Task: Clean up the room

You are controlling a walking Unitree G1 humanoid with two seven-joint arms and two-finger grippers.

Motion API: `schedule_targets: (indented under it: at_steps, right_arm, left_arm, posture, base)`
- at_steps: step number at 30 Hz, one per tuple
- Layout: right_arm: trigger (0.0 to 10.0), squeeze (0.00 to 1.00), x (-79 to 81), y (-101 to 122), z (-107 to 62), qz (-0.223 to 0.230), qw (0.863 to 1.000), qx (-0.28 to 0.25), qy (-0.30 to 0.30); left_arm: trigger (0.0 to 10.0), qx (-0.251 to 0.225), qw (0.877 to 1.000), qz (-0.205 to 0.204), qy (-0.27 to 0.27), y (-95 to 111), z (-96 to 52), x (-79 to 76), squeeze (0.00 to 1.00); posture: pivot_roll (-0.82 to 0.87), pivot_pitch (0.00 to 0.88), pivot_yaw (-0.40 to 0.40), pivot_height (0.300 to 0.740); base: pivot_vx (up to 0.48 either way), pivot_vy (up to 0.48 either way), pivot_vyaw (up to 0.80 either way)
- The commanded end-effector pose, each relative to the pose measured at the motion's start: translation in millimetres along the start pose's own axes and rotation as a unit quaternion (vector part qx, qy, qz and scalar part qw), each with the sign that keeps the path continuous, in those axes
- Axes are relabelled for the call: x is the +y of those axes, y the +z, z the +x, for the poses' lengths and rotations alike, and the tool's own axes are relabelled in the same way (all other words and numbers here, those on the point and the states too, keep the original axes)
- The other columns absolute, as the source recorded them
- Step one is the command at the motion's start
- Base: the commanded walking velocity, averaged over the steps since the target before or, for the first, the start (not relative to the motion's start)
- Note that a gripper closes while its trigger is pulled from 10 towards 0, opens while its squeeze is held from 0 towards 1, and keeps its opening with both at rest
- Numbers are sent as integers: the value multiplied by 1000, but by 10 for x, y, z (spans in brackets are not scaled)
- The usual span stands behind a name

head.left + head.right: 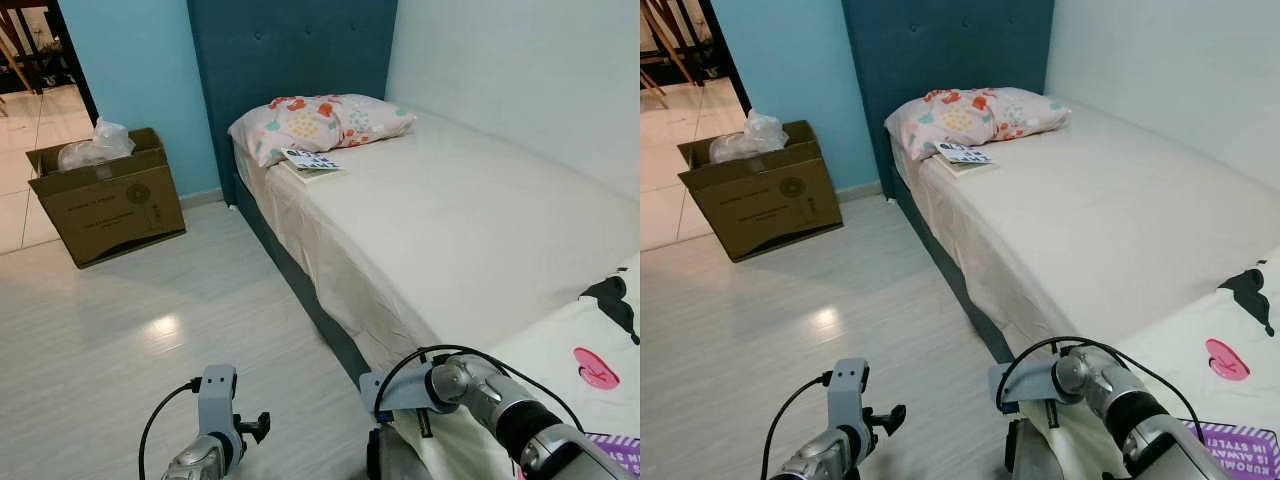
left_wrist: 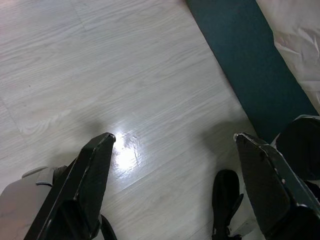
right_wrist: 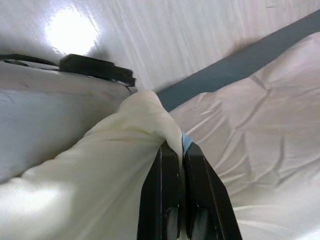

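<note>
Right claw (image 3: 181,150) pinches the cream blanket (image 3: 100,170) (bedside); left claw (image 2: 175,145) gapes wide over floor

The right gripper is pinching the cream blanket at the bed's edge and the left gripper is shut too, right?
Not quite. The left gripper is open over the floor, as the left wrist view shows. The right gripper does pinch the cream blanket.

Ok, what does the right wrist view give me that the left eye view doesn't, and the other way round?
Right wrist view alone: the right claw is shut on a fold of the cream blanket.

Left eye view alone: the wider room, with the floral pillow, a booklet in front of it, the cardboard box by the blue wall, and the left arm hanging idle.

Both: the bed sheet, the bed's dark blue base and the pale wood floor.
</note>
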State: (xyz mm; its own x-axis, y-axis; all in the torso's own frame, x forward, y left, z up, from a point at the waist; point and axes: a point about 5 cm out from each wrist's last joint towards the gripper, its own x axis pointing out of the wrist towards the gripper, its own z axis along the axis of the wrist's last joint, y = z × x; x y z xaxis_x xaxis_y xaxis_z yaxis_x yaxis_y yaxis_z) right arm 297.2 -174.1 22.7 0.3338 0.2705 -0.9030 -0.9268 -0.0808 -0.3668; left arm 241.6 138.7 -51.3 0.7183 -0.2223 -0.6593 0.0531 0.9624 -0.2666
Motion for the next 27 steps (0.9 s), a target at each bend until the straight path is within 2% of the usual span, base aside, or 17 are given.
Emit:
schedule_targets:
  at_steps: [1, 3, 4, 5, 13, 14, 15, 16, 18, 19, 20, 21, 23, 24, 25, 26, 27]
  right_arm:
    - [10000, 43, 41, 192, 53, 1, 999, -47, 14]
    - [10000, 43, 61, 201, 58, 3, 998, -52, 22]
    - [10000, 910, 109, 222, 68, 7, 997, -61, 35]
    - [10000, 1000, 160, 250, 81, 15, 996, -75, 45]
    - [10000, 1000, 150, 394, 57, 73, 985, -147, 50]
    - [10000, 1000, 5, 612, -78, 158, 951, -261, 44]
    - [10000, 1000, 5, 612, -78, 158, 951, -261, 44]
    - [10000, 1000, -33, 665, -126, 178, 938, -294, 44]
    - [10000, 1000, -33, 665, -126, 178, 938, -294, 44]
    - [10000, 1000, -107, 730, -195, 207, 918, -337, 34]
    - [10000, 0, -409, 794, -300, 305, 863, -397, -68]
    - [10000, 0, -409, 794, -300, 305, 863, -397, -68]
    - [10000, 0, -551, 770, -300, 411, 793, -435, -114]
    - [10000, 0, -551, 770, -300, 411, 793, -435, -114]
    - [10000, 0, -529, 740, -234, 463, 756, -444, -129]
    - [10000, 0, -529, 740, -234, 463, 756, -444, -129]
    - [10000, 0, -504, 723, -184, 497, 731, -447, -139]
  left_arm:
    - [10000, 12, 1000, 1, 1, -61, -19, 30, 0]
    - [10000, 12, 1000, 1, 1, -62, -19, 30, 0]
    - [10000, 14, 1000, 1, 1, -72, -21, 29, 0]
    - [10000, 17, 1000, 2, 0, -85, -22, 26, 0]
    - [10000, 19, 1000, 5, -3, -90, -18, 6, 0]
    - [10000, 19, 1000, 5, -3, -84, -14, 0, 0]
    - [10000, 19, 1000, 5, -3, -84, -14, 0, 0]
    - [10000, 19, 1000, 6, -3, -82, -13, -1, 0]
    - [10000, 19, 1000, 6, -3, -82, -13, -1, 0]
    - [10000, 18, 1000, 6, -2, -77, -13, 2, 0]
    - [10000, 16, 1000, 5, 2, -66, -16, 23, 0]
    - [10000, 16, 1000, 5, 2, -66, -16, 23, 0]
    - [10000, 8, 1000, -2, 9, -34, -18, 53, 0]
    - [10000, 8, 1000, -2, 9, -34, -18, 53, 0]
    - [10000, -1, 1000, -9, 16, 7, -16, 76, 0]
    - [10000, -1, 1000, -9, 16, 7, -16, 76, 0]
    - [10000, -7, 1000, -13, 20, 36, -16, 93, 0]
  posture:
    - [-14, 0, -25, 501]
    - [-14, 0, -25, 501]
    - [-17, 0, -22, 501]
    - [-19, 0, -20, 501]
    - [-18, 0, -21, 501]
    - [-16, 0, -22, 501]
    - [-16, 0, -22, 501]
    - [-16, 0, -22, 501]
    - [-16, 0, -22, 501]
    - [-16, 0, -23, 501]
    - [-16, 0, -29, 501]
    - [-16, 0, -29, 501]
    - [-14, 0, -34, 501]
    - [-14, 0, -34, 501]
    - [-10, 0, -33, 506]
    - [-10, 0, -33, 506]
    - [-10, 0, -33, 510]
  base:
    - [0, 0, 0]
    - [0, 0, 0]
    - [0, 0, 0]
    - [0, 0, 0]
    - [0, 0, 0]
    - [0, 0, 0]
    - [0, 0, 0]
    - [0, 0, 0]
    - [0, 0, 0]
    - [0, 0, 0]
    - [0, 0, 0]
    - [0, 0, 0]
    - [0, 0, 0]
    - [0, 0, 0]
    - [0, 0, 0]
    - [0, 0, 0]
    - [0, 0, 0]
